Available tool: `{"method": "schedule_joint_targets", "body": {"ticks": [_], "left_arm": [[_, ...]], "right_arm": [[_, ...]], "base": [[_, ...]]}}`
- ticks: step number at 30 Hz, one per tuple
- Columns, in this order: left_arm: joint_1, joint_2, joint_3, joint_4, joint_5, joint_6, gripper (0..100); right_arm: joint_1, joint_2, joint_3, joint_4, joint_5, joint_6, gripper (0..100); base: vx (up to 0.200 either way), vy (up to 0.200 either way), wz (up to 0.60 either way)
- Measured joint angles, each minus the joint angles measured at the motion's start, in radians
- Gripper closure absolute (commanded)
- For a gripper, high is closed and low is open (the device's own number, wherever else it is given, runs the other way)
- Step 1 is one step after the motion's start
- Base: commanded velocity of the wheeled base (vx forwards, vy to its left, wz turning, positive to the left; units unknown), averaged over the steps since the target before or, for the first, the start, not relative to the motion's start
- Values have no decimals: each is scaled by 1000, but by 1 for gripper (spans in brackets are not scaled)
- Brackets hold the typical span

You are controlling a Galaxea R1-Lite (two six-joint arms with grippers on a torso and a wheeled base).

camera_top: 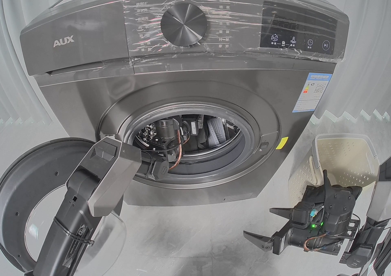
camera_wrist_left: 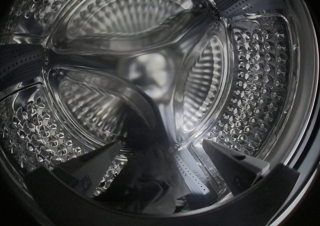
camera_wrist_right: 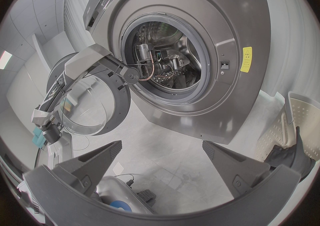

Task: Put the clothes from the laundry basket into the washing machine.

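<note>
pale grey tiled floor (camera_top: 195,232) with two things standing on it

floor has faint veining and thin seam lines. grey front-load washing machine (camera_top: 183,85) stands on it, round door (camera_top: 28,191) swung open to robot's left and hanging just above the tiles. cream perforated laundry basket (camera_top: 346,158) stands upright on the floor to the machine's right, near its front corner, bare tile between them.

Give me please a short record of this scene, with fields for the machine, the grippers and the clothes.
washing machine: door swung open to the robot's left
left gripper: open, inside the drum
clothes: crumpled heap in the drum, below the left gripper
laundry basket: dark garment at its edge
right gripper: open, above the floor, beside the laundry basket
</note>
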Motion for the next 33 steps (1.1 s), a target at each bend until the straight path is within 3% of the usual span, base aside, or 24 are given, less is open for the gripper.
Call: {"method": "schedule_joint_targets", "body": {"ticks": [12,33], "left_arm": [[-40,-57,221,-10,0,0,0],[-242,-303,753,-157,0,0,0]], "right_arm": [[-4,2,0,0,-1,0,0],[-9,-2,0,0,-2,0,0]], "base": [[0,0,0],[0,0,0]]}}
